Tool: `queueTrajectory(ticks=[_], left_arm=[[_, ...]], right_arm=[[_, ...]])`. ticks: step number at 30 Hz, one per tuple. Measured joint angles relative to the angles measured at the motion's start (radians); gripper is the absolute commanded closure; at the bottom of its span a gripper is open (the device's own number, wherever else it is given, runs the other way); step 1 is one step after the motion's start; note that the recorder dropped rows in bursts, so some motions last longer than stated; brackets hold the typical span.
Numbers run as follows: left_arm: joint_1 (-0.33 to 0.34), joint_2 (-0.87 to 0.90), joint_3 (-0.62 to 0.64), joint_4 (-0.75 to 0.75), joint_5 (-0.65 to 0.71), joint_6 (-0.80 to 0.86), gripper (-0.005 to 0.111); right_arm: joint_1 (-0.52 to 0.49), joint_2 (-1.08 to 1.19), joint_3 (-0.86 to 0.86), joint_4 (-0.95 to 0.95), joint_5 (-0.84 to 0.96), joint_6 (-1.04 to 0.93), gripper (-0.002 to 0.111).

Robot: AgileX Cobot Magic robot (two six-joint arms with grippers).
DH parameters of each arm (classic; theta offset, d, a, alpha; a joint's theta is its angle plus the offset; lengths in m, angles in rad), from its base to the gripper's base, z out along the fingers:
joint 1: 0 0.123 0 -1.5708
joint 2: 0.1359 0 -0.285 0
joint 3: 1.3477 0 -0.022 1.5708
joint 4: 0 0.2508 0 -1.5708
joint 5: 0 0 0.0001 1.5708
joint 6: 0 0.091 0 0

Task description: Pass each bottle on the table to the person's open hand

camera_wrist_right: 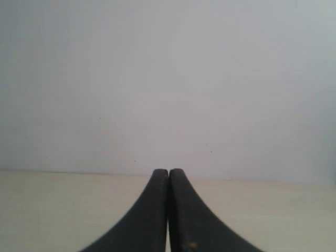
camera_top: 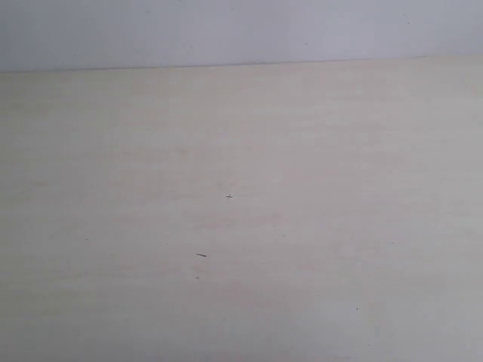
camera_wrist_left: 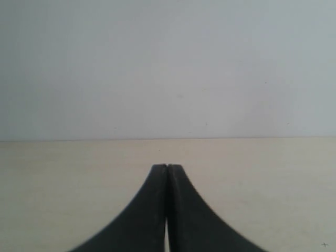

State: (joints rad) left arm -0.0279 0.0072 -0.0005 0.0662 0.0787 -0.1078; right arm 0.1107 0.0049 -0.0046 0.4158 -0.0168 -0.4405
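No bottle and no person's hand shows in any view. The pale beige table (camera_top: 241,226) fills the exterior view, bare apart from a few tiny dark specks. Neither arm appears in that view. In the left wrist view my left gripper (camera_wrist_left: 167,167) is shut, its two black fingers pressed together with nothing between them, well above the table (camera_wrist_left: 262,178). In the right wrist view my right gripper (camera_wrist_right: 168,171) is likewise shut and holds nothing, above the table (camera_wrist_right: 63,210).
A plain grey-white wall (camera_top: 241,30) rises behind the table's far edge (camera_top: 241,65). The same wall (camera_wrist_left: 168,68) fills the upper part of both wrist views.
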Motion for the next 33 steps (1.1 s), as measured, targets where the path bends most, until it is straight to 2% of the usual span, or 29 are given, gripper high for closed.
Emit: queueTrajectory(ticks=[4, 8, 33], left_arm=[[0.0, 0.0, 0.0, 0.0, 0.0, 0.0, 0.107], [0.0, 0.0, 0.0, 0.0, 0.0, 0.0, 0.107], [0.0, 0.0, 0.0, 0.0, 0.0, 0.0, 0.107]], right_arm=[[0.0, 0.0, 0.0, -0.272, 0.017, 0.273, 0.108], [0.0, 0.0, 0.0, -0.373, 0.034, 0.383, 0.108], [0.0, 0.0, 0.0, -0.395, 0.04, 0.415, 0.108]])
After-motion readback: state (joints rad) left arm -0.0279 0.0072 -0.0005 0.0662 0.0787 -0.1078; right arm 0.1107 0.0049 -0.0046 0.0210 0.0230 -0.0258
